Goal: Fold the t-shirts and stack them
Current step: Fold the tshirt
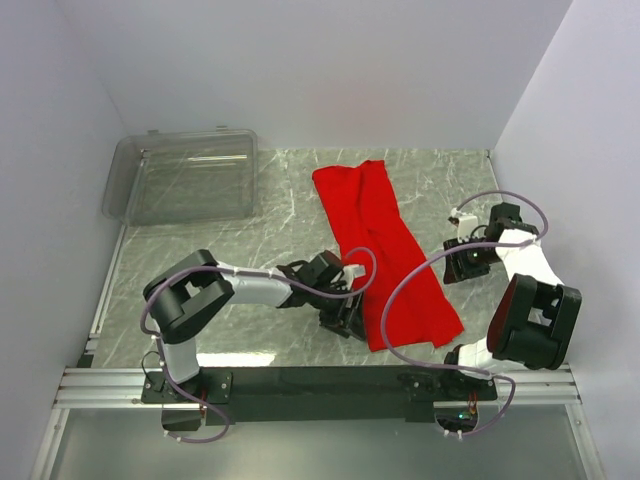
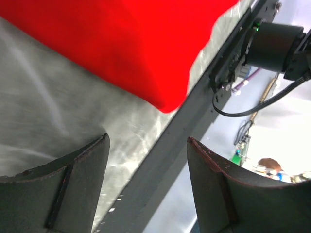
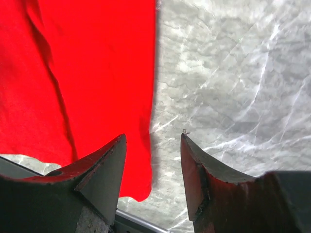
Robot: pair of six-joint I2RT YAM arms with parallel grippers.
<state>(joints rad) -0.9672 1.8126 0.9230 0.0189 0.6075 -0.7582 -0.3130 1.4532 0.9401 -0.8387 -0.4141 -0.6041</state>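
One bright red t-shirt [image 1: 388, 250] lies flat on the marble table as a long folded strip, running from the back centre towards the front right. My left gripper [image 1: 345, 318] hovers just off the strip's lower left edge. In the left wrist view it [image 2: 147, 140] is open with nothing between the fingers, and the t-shirt's [image 2: 126, 43] corner lies ahead of them. My right gripper [image 1: 457, 262] sits to the right of the strip. In the right wrist view it [image 3: 153, 137] is open and empty over the t-shirt's [image 3: 82, 68] right edge.
A clear plastic bin [image 1: 185, 180] stands at the back left corner. The dark mounting rail [image 1: 320, 380] runs along the table's front edge, close to the shirt's near end. White walls close in the left, back and right sides.
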